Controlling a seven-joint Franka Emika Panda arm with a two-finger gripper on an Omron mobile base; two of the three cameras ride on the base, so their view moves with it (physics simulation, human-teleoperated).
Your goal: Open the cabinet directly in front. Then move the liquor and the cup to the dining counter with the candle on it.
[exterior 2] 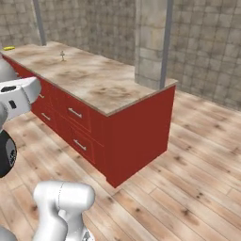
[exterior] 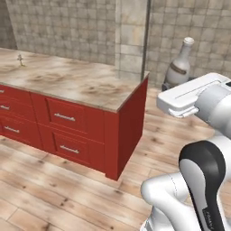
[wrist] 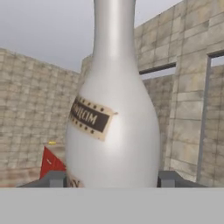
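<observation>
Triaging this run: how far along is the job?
Done: liquor is out of the cabinet. In hand: it sits between the end effector fingers, carried beside the dining counter, where the candle stands. Left: set the liquor on that counter, then bring the cup over.

We see a kitchen: a long marble-topped counter (exterior: 67, 83) with red drawer fronts (exterior: 63, 118), tiled walls (exterior 2: 94, 23) and wood plank flooring (exterior 2: 188, 188).
</observation>
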